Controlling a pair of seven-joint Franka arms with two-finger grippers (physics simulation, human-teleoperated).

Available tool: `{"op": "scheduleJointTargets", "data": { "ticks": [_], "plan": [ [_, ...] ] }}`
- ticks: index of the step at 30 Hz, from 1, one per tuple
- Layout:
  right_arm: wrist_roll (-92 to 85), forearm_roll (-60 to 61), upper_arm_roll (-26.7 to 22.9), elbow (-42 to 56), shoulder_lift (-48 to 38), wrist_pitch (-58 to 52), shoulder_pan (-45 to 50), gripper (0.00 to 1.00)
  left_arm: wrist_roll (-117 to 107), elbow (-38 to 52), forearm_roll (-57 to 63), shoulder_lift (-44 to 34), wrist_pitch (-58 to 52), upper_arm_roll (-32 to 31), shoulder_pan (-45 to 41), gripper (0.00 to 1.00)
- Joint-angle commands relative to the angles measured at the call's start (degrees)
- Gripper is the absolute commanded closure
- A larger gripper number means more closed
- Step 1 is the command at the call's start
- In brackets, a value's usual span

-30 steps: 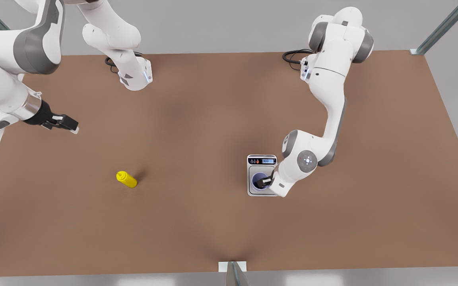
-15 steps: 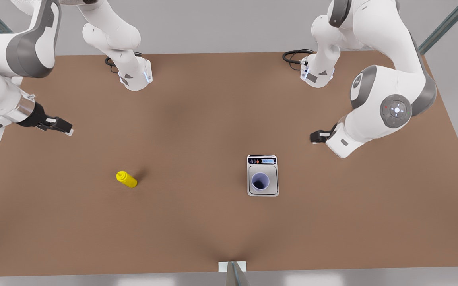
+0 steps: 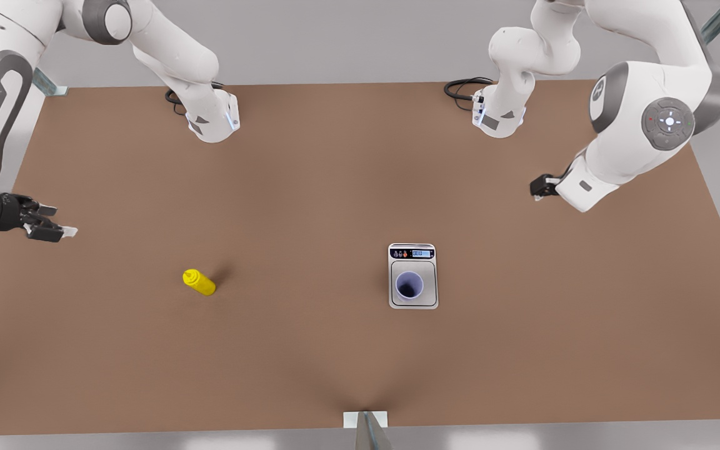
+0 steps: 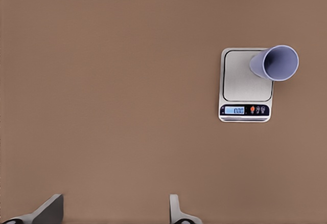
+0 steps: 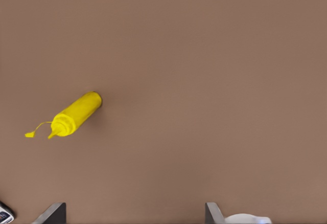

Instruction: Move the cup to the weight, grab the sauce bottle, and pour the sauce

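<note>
The lavender cup (image 3: 409, 285) stands on the grey plate of the weight (image 3: 427, 300), whose display strip faces the far side of the table. The left wrist view shows the cup (image 4: 276, 63) and the weight (image 4: 236, 83) as well. My left gripper (image 3: 536, 187) (image 4: 115, 206) is open and hangs well away from them, toward the front view's right. The yellow sauce bottle (image 3: 199, 282) (image 5: 75, 113) rests on the table at the front view's left. My right gripper (image 3: 59, 229) (image 5: 134, 209) is open, beyond the bottle near the table's edge at the front view's left.
The brown table (image 3: 310, 187) carries the two arm bases (image 3: 212, 120) (image 3: 496, 115) with their cables at the far edge. A metal post (image 3: 366, 428) stands at the middle of the near edge. A corner of the weight (image 5: 4, 215) shows in the right wrist view.
My left gripper let go of the cup, which stays on the weight, and drew back up toward the front view's right. My right gripper slid toward the front view's left and slightly nearer.
</note>
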Motion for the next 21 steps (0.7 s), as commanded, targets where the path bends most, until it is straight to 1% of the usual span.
{"op": "scheduleJointTargets", "data": {
  "ticks": [1, 2, 3, 4, 5, 6, 7, 8, 9, 11, 12, 13, 14, 16, 17, 18, 21],
  "plan": [
    [-0.03, 0.04, -0.01, -0.64, 0.30, 0.71, -0.27, 0.00, 0.00, 0.01, 0.63, -0.04, -0.16, 0.01, 0.08, 0.00],
    [2.86, -0.05, 0.17, -5.04, 1.70, 4.50, -0.71, 0.00, 0.18, 0.00, 0.37, -0.40, -0.42, 0.01, 0.08, 0.00],
    [12.35, 0.04, 0.43, -6.10, 3.02, 6.51, -0.71, 0.00, 0.09, -0.08, 0.37, -0.40, -0.51, 0.01, 0.08, 0.00],
    [15.26, 1.87, 0.43, -7.33, 3.46, 10.30, -1.67, 0.00, 0.18, -0.08, 0.37, -0.31, -0.51, 0.01, 0.08, 0.00],
    [20.54, 14.53, 0.43, -7.42, 8.55, 10.74, -7.91, 0.00, 0.18, -0.08, 0.37, -0.31, -0.42, -0.26, 0.08, 0.00],
    [20.89, 15.42, 0.43, -7.15, 11.37, 10.83, -8.88, 0.00, 0.18, -0.08, 0.37, -0.40, -0.51, -0.43, 0.08, 0.00],
    [21.07, 21.21, 0.43, -6.98, 15.06, 11.53, -11.78, 0.00, 0.18, -0.08, 0.37, -0.31, -0.60, -0.43, 0.00, 0.00],
    [20.19, 23.42, 1.83, -6.36, 21.20, 12.15, -17.14, 0.00, 0.18, -0.08, 0.37, -0.39, -0.69, -0.43, 0.00, 0.00],
    [17.56, 23.33, 5.17, -5.22, 25.25, 11.97, -21.62, 0.02, 0.18, -0.08, 0.37, -0.31, -0.69, -0.43, 0.08, 0.00],
    [15.62, 25.34, 5.70, -5.04, 30.88, 12.24, -21.81, 0.00, 0.27, -0.08, 0.37, -0.40, -0.69, -0.43, 0.00, 0.00],
    [13.95, 31.85, 5.70, -5.13, 32.29, 12.24, -21.80, 0.01, 0.27, -0.08, 0.37, -0.57, -0.77, -0.52, 0.08, 0.00],
    [11.14, 35.36, 5.70, -5.13, 33.43, 12.41, -21.72, 0.03, 0.27, -0.08, 0.37, -0.66, -0.95, -0.52, 0.00, 0.00],
    [7.62, 38.97, 6.40, -5.13, 35.19, 15.13, -21.63, 0.03, 0.27, -0.08, 0.37, -0.66, -1.21, -0.52, 0.00, 0.00],
    [6.13, 44.51, 8.07, -5.13, 35.89, 15.67, -21.72, 0.03, 0.27, -0.08, 0.37, -0.66, -1.30, -0.52, 0.00, 0.00],
    [6.13, 44.69, 9.39, -5.04, 36.24, 15.67, -21.80, 0.02, 0.27, -0.08, 0.37, -0.66, -1.30, -0.52, 0.00, 0.00],
    [4.46, 44.60, 12.11, -5.04, 36.51, 15.67, -22.33, 0.02, 0.27, -0.08, 0.37, -0.66, -1.30, -0.52, 0.00, 0.00],
    [5.25, 44.43, 15.28, -5.57, 36.69, 14.79, -23.04, 0.00, 0.27, 0.00, 0.37, -0.57, -1.30, -0.52, 0.00, 0.00]
  ]
}}
